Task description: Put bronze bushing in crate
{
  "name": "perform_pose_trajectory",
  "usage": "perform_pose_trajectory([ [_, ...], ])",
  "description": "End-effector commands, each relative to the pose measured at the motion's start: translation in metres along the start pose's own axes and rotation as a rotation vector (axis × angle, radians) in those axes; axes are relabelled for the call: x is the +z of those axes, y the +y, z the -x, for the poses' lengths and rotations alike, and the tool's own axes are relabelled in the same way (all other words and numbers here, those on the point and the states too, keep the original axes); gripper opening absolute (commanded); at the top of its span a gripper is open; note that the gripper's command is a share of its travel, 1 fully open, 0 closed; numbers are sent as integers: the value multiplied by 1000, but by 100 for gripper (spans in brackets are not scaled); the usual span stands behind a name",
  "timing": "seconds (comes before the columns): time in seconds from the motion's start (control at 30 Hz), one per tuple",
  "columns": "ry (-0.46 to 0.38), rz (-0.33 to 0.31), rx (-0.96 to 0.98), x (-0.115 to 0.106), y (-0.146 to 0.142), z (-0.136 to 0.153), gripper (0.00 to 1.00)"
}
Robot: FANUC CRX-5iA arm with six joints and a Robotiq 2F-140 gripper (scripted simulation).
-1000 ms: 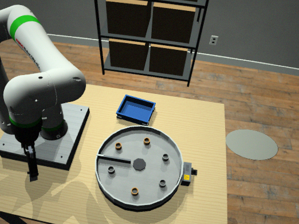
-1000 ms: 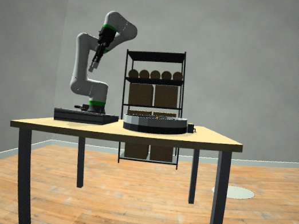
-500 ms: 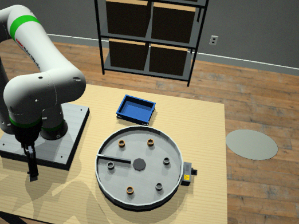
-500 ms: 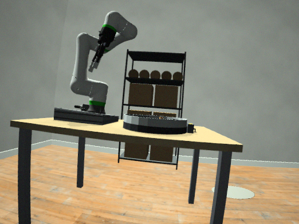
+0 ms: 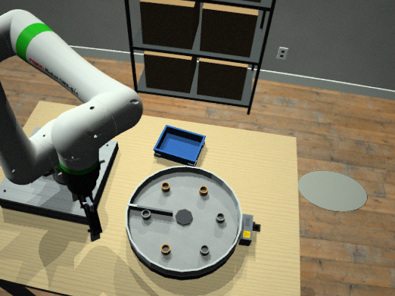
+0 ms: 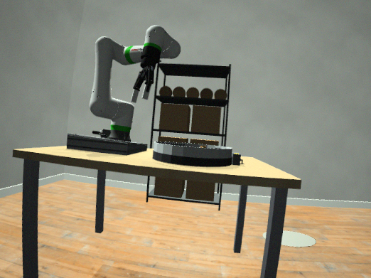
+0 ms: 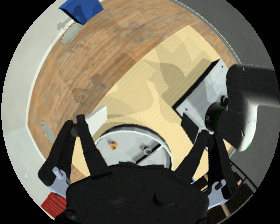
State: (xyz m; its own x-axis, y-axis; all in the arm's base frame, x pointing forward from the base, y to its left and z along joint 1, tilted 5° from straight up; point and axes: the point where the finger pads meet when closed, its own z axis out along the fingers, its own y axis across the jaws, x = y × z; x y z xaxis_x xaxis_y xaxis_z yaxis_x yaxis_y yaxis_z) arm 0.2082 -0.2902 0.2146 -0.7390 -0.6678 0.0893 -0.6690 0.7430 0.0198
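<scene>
The round grey turning table (image 5: 184,222) sits on the wooden table top and carries three bronze bushings (image 5: 165,186) (image 5: 203,190) (image 5: 165,249) and three grey bushings (image 5: 145,214) (image 5: 220,217) (image 5: 204,250). The blue crate (image 5: 179,144) stands empty just behind the turning table. My gripper (image 5: 91,218) is open and empty, high above the table to the left of the turning table; it also shows in the exterior view (image 6: 140,94). In the wrist view the turning table (image 7: 133,148) lies far below between the spread fingers.
A thin grey bar (image 5: 150,209) lies across the turning table from its rim to the hub. A small motor box (image 5: 247,230) sits at its right edge. The arm's grey base plate (image 5: 57,185) is at the left. A shelf with boxes (image 5: 198,36) stands behind the table.
</scene>
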Motion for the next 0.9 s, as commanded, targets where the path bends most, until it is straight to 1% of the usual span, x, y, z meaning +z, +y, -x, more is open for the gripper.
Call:
perform_pose_trajectory([
  [0.0,-14,-7,-9,6,-6,20,100],
  [0.03,-39,-12,-22,13,-9,49,100],
  [0.13,-57,-14,-32,18,-10,71,100],
  [0.3,-101,-14,-52,31,-8,123,100],
  [0.5,-153,-4,-73,45,4,184,100],
  [0.57,-153,-4,-73,45,4,184,100],
  [0.63,-164,-1,-77,49,7,197,100],
  [0.87,-164,-1,-77,49,8,198,100],
])
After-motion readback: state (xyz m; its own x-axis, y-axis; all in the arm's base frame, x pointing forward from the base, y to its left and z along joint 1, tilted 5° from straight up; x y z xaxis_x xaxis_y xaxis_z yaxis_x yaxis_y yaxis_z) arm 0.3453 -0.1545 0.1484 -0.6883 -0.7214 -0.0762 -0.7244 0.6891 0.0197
